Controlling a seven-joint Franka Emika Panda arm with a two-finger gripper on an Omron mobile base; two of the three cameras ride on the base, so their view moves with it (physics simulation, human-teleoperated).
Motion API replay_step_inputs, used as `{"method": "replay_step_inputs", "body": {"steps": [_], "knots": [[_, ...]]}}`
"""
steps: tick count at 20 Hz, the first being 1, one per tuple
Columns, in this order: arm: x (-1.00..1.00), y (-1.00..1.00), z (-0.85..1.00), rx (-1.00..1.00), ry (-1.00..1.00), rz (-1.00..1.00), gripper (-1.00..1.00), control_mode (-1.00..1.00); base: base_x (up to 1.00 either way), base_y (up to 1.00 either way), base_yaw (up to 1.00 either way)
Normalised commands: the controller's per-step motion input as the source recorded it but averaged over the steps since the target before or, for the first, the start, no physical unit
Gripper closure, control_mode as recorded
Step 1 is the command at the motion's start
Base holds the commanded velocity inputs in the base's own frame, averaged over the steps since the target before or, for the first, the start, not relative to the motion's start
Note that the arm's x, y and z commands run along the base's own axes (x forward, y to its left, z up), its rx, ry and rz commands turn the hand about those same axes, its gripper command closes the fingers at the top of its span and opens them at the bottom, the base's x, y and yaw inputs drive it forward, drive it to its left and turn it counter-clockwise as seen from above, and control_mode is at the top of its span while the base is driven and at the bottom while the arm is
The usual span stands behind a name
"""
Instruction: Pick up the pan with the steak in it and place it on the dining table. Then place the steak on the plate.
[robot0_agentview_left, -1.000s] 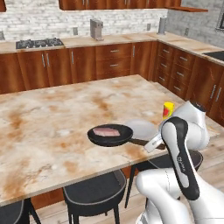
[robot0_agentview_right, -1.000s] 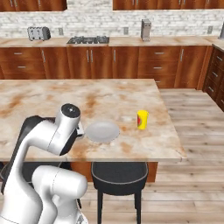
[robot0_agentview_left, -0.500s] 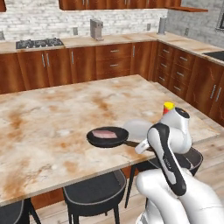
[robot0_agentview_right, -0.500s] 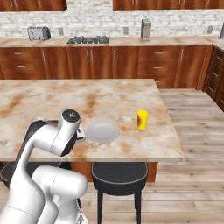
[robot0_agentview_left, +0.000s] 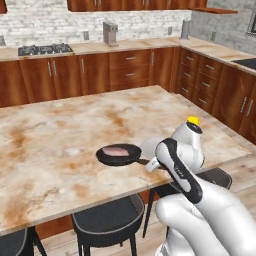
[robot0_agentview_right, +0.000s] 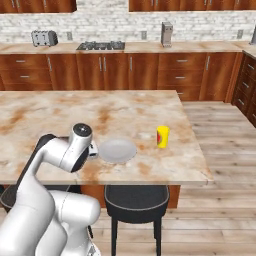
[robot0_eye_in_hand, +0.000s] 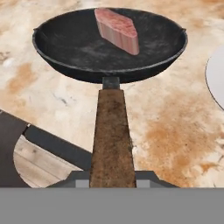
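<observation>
The black pan (robot0_eye_in_hand: 109, 48) holds the pink steak (robot0_eye_in_hand: 117, 29) toward its far side. My gripper (robot0_eye_in_hand: 111, 178) is shut on the near end of the pan's brown handle (robot0_eye_in_hand: 111, 131). In the left base view the pan (robot0_agentview_left: 119, 155) with the steak (robot0_agentview_left: 116, 150) is low at the dining table (robot0_agentview_left: 60, 135), near its front edge. Whether it touches the marble I cannot tell. The pale plate (robot0_agentview_right: 117, 150) lies on the table just right of the pan. It also shows at the right edge of the hand view, plate (robot0_eye_in_hand: 216, 78), and half hidden behind my arm, plate (robot0_agentview_left: 149, 146).
A yellow cup (robot0_agentview_right: 162, 136) stands on the table right of the plate. Dark stools (robot0_agentview_left: 105, 220) (robot0_agentview_right: 137, 197) sit under the table's front edge. Wall counters with a stove (robot0_agentview_right: 100, 46) and toaster (robot0_agentview_right: 42, 37) run along the back.
My arm has sunk lower and swung a little left. The pan has shifted slightly left and away from the table's front edge, still in my grip.
</observation>
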Motion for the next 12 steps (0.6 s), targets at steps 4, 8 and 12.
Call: {"method": "replay_step_inputs", "body": {"steps": [4, 8, 12], "knots": [[-0.01, 0.02, -0.59, 0.07, 0.00, -0.02, 1.00, -1.00, 0.00, 0.00, 0.00], [-0.05, 0.03, -0.43, 0.01, -0.07, 0.00, 1.00, -1.00, 0.00, 0.00, 0.00], [0.02, 0.07, -0.46, -0.08, -0.07, -0.01, 1.00, -1.00, 0.00, 0.00, 0.00]]}}
